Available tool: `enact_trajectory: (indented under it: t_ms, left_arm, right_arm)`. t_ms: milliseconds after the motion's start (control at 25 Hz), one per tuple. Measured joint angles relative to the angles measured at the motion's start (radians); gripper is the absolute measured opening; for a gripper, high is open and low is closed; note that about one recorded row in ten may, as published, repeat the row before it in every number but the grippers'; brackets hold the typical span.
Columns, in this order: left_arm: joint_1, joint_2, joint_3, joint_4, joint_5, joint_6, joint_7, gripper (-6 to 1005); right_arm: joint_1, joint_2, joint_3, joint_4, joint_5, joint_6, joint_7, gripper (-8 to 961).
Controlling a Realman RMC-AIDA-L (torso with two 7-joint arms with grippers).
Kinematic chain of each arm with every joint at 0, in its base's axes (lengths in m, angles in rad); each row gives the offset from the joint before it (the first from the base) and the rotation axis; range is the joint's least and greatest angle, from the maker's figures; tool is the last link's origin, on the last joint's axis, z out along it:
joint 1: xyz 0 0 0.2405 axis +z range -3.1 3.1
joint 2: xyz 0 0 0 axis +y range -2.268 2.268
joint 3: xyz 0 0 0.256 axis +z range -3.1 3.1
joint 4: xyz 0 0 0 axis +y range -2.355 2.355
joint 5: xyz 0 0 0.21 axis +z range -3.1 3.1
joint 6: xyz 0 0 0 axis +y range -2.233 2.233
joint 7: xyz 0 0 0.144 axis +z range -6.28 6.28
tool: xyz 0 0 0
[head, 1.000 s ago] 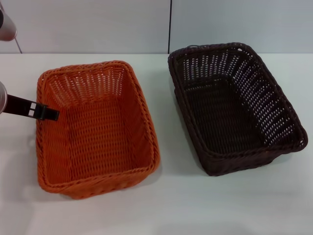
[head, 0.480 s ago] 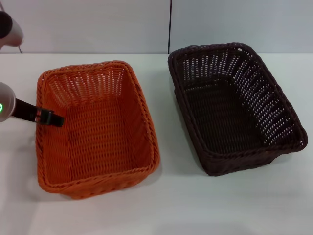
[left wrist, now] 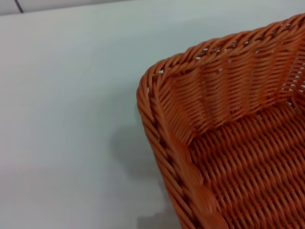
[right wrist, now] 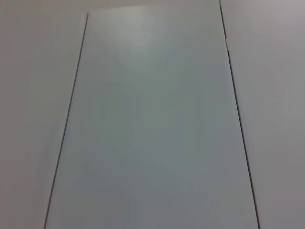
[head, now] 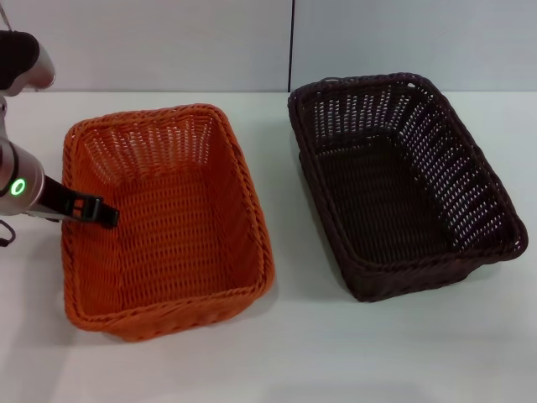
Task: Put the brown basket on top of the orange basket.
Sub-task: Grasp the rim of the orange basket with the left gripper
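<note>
The orange basket point(head: 168, 218) stands on the white table at the left, open side up and empty. The brown basket point(head: 403, 180) stands apart from it on the right, also upright and empty. My left gripper point(head: 101, 212) reaches in from the left edge and sits over the orange basket's left rim, its black tip just inside the rim. The left wrist view shows one corner of the orange basket point(left wrist: 228, 119) and its braided rim close up. My right gripper is out of view; its wrist view shows only pale wall panels.
The white table point(head: 294, 353) runs under both baskets, with bare surface between them and in front. A pale wall with a dark vertical seam point(head: 291, 46) stands behind the table's far edge.
My left arm has moved down, with the gripper tip still just inside the orange basket's left rim. Neither basket has moved.
</note>
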Motion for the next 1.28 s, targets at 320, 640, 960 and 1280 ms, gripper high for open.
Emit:
enact_trajectory:
  t_ms: [320,640,960,1280]
  left_arm:
    - [-0.028,0.0,-0.009,0.084,0.0,0.033,-0.032,705]
    - [-0.025,0.001,-0.005,0.072,-0.006,0.044,-0.001,684]
    - [-0.024,0.002,-0.008,0.067,-0.006,0.046,0.005,555]
    - [-0.025,0.003,-0.009,0.066,-0.006,0.047,0.008,306]
  right_arm:
    - [0.0,-0.002,0.004,0.003,0.007,0.005,-0.002,806]
    - [0.0,-0.004,0.009,0.002,0.009,0.001,-0.004,806]
    - [-0.001,-0.004,0.02,-0.004,0.009,-0.002,-0.004,806]
    - [0.0,-0.004,0.023,-0.005,0.009,-0.008,-0.004,806]
